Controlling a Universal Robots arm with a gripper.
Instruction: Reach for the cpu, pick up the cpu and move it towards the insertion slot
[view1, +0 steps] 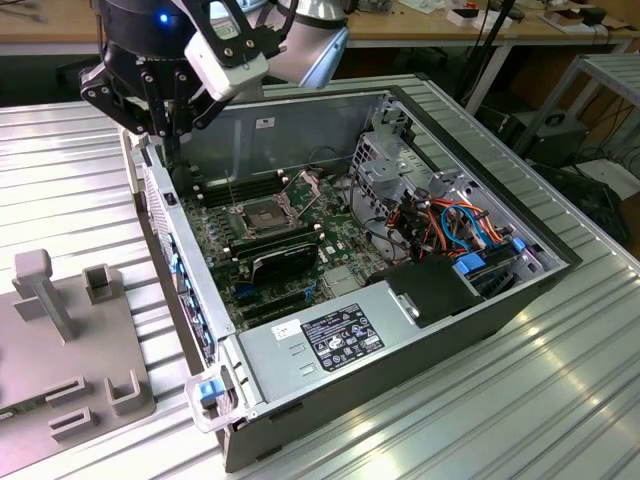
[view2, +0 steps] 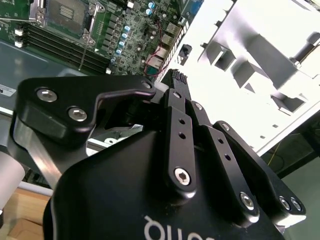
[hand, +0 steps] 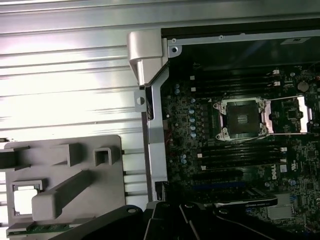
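Hand hangs above the I/O-side wall of the open computer case; it is clenched. CPU lies flat in a square pocket of the grey fixture on the table, outside the case. Insertion slot faces up on the motherboard, beside the memory slots. The case wall stands between the CPU and the slot.

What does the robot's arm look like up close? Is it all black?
Mostly. The end effector is black, built from flat jointed bars held by shiny silver bolts, with white lettering on its body. A small blue light glows on it, a pale grey box is mounted beside it, and the arm is rounded and silver-grey.
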